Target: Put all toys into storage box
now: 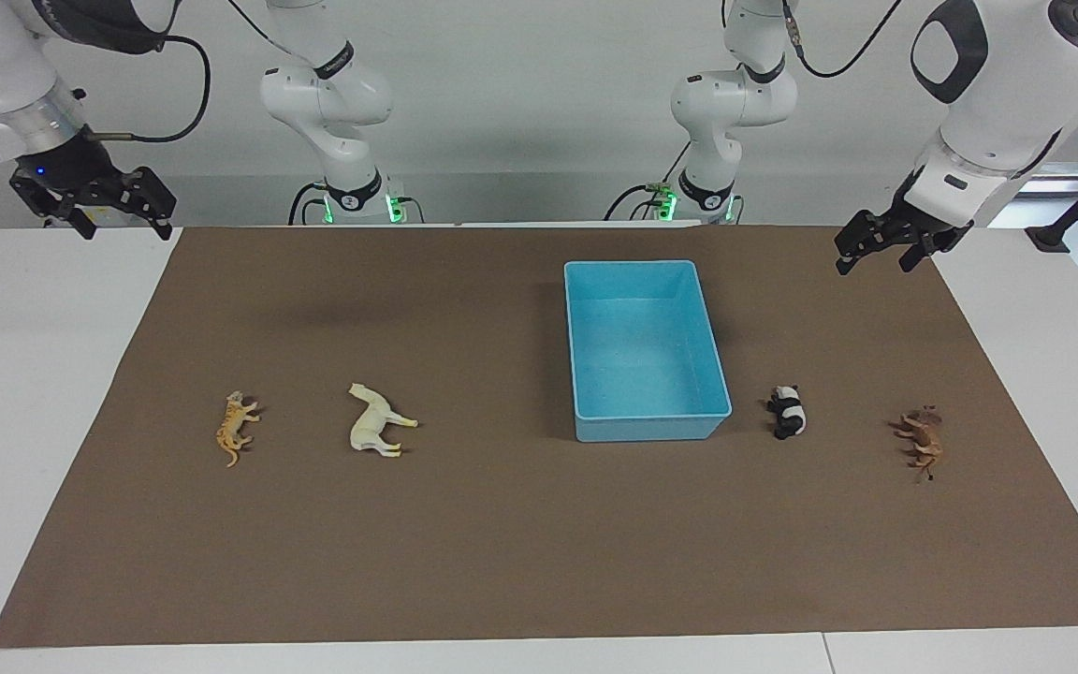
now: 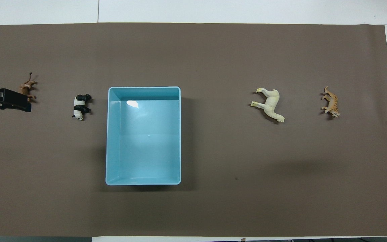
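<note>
Four toys lie on their sides on the brown mat (image 1: 502,543), none of them held. The tiger (image 1: 235,429) (image 2: 330,102) and the cream horse (image 1: 376,421) (image 2: 270,105) are toward the right arm's end. The panda (image 1: 788,412) (image 2: 80,107) lies beside the light blue storage box (image 1: 651,432) (image 2: 110,134), which holds nothing. The brown horned animal (image 1: 921,442) (image 2: 28,88) is toward the left arm's end. My left gripper (image 1: 873,265) (image 2: 22,102) hangs open over the mat's short end. My right gripper (image 1: 127,231) hangs open at the mat's other short end.
White table (image 1: 24,393) borders the mat on all sides. The two arm bases (image 1: 352,198) (image 1: 707,198) stand at the robots' edge. Bare mat lies between the horse and the box.
</note>
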Robot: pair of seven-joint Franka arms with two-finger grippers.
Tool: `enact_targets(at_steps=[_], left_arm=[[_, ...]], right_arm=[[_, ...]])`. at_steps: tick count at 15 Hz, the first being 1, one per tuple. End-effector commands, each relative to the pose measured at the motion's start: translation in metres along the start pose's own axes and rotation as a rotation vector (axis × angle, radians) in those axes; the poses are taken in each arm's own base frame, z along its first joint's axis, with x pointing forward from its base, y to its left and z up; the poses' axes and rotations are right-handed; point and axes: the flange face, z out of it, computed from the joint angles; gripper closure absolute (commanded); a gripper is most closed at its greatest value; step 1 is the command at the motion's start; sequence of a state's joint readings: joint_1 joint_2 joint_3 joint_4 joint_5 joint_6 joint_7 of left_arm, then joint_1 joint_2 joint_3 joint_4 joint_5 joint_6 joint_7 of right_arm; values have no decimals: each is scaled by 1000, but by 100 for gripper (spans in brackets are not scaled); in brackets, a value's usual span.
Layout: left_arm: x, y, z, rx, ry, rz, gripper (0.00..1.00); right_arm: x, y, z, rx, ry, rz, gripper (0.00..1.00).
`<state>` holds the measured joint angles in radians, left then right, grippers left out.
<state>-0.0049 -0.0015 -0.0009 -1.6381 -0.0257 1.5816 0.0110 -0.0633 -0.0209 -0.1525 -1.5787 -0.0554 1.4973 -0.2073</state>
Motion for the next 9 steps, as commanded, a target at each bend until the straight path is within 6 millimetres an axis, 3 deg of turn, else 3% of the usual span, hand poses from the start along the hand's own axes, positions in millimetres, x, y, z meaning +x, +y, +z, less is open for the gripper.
enact_targets(at_steps=[1,4,7,9], left_arm=[[-6,0,10,-15,67,2,0],[0,5,59,-10,260,9,0],[24,29,120,-10,241,49,0],[39,29,144,-9,258,48,0]], right_arm=[[1,1,36,9,29,12,0],[29,-6,88,8,34,28,0],[68,-13,144,8,29,34,0],[86,-17,180,5,44,31,0]])
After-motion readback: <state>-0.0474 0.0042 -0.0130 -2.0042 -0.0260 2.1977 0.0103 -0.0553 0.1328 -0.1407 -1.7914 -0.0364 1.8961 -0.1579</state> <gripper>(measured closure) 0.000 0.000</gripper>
